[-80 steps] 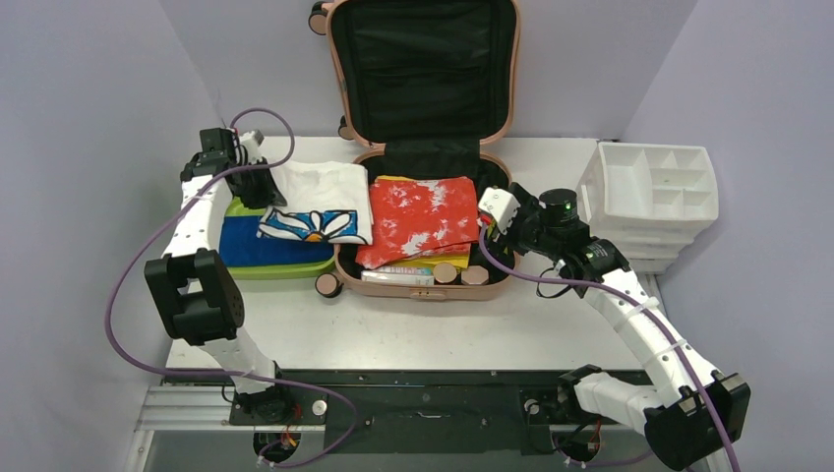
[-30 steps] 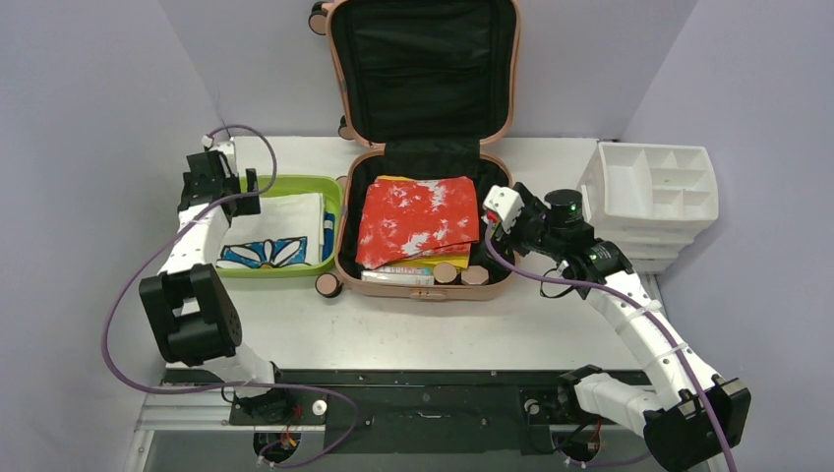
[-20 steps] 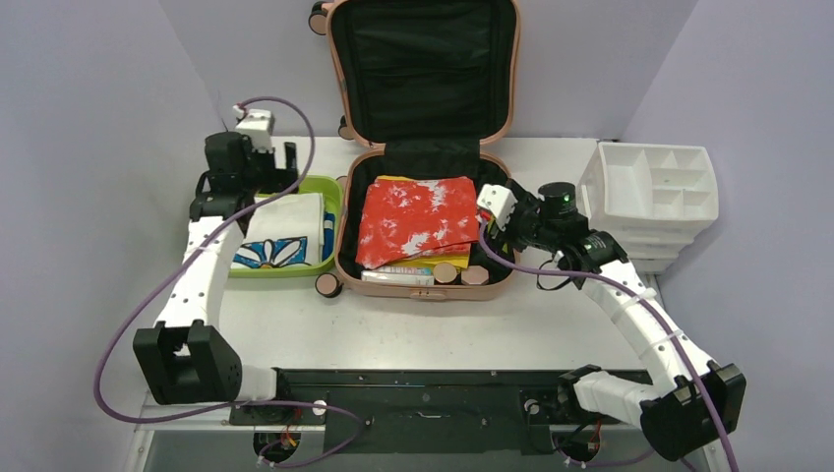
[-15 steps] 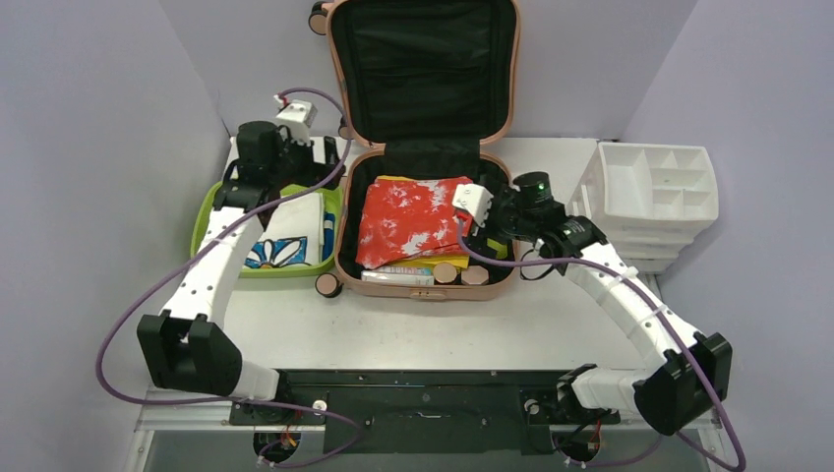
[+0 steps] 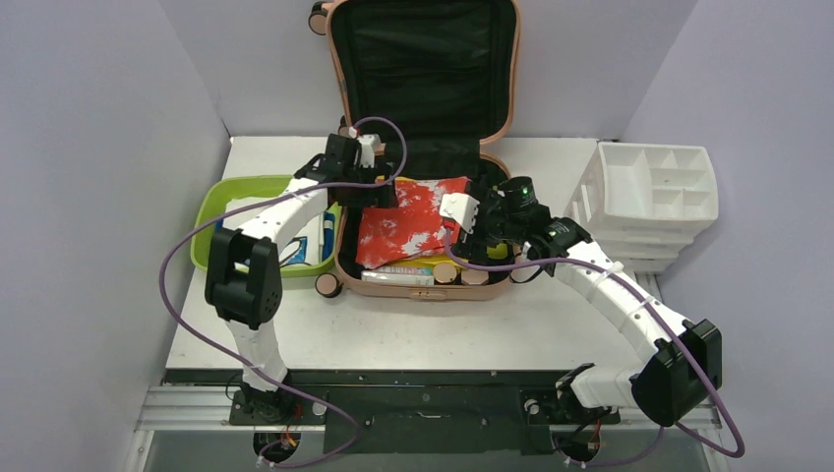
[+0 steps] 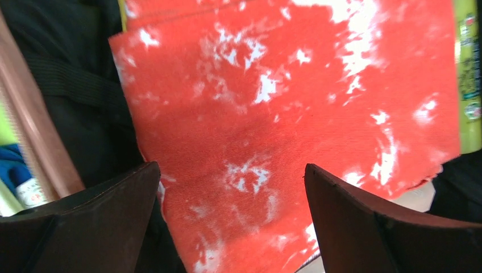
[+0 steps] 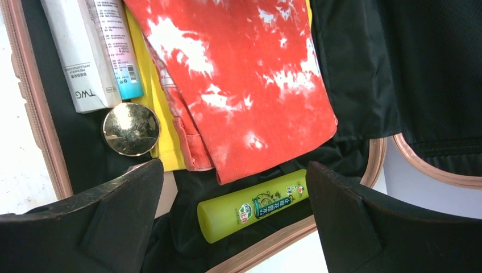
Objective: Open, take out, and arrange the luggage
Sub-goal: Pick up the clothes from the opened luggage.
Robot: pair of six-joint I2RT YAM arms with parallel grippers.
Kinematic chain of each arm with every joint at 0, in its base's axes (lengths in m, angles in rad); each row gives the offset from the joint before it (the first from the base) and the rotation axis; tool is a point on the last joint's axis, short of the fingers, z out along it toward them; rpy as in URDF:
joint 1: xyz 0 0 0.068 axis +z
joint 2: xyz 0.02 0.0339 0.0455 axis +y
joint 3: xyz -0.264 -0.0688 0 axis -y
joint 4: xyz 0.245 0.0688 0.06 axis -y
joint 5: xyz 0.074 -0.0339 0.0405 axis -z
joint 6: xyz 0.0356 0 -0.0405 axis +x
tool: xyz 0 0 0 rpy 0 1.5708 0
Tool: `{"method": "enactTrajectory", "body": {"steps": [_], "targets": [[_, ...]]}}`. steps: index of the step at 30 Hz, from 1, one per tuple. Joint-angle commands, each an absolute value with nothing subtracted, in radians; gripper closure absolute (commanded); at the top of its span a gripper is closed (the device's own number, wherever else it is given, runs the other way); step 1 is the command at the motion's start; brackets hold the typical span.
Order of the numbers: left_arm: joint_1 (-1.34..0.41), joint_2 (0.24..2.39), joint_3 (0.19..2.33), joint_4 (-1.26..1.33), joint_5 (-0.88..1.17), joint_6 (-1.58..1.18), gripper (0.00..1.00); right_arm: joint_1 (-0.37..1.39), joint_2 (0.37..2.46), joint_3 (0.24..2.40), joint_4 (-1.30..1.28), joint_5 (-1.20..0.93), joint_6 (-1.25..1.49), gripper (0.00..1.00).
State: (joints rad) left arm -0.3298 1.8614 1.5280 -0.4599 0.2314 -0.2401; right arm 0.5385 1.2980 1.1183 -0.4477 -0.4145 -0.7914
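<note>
The luggage (image 5: 393,291), a salmon-pink hard-shell suitcase with rounded corners, lies open at the middle of the table's (image 5: 393,334) far edge. Its lid stands upright against the back wall and shows a black fabric lining (image 5: 423,69). A small caster wheel (image 5: 327,285) sits at its near left corner. On top of the lower half lies a folded cloth (image 6: 284,114), soft woven cotton in red with mottled white blotches and one frayed corner. The left gripper (image 6: 230,170) hangs over the cloth's left part with its two dark, blunt fingers spread wide and nothing between them; whether they touch the fabric cannot be told. The right gripper (image 7: 236,165) hovers over the right side of the case, also wide apart and empty. Under the cloth a flat yellow layer (image 7: 150,131) shows. Along the near wall lie a white printed tube (image 7: 71,51), a slimmer tube with a blue cap (image 7: 116,51) and a round, shiny gold lid (image 7: 131,129). A smooth lime-yellow cylinder (image 7: 253,205) lies against the right wall. A glossy lime-green plastic tub (image 5: 211,211) sits near the table's left edge, just beside the case, and a white compartmented drawer organizer (image 5: 654,192) stands at the right edge.
</note>
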Motion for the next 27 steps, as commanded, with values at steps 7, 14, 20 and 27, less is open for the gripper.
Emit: {"method": "enactTrajectory", "body": {"steps": [7, 14, 20, 27], "targets": [[-0.381, 1.936, 1.585, -0.490, -0.018, -0.346, 0.04, 0.508, 1.235, 1.108, -0.409, -0.443, -0.793, 0.09], [-0.450, 1.944, 1.573, -0.493, -0.167, -0.317, 0.04, 0.506, 1.235, 1.097, -0.402, -0.457, -0.783, 0.09], [-0.464, 1.993, 1.566, -0.512, -0.207, -0.319, 0.04, 0.506, 1.223, 1.096, -0.406, -0.465, -0.780, 0.09], [-0.461, 2.043, 1.581, -0.529, -0.120, -0.353, 0.02, 0.515, 1.234, 1.134, -0.451, -0.468, -0.796, 0.09]]}}
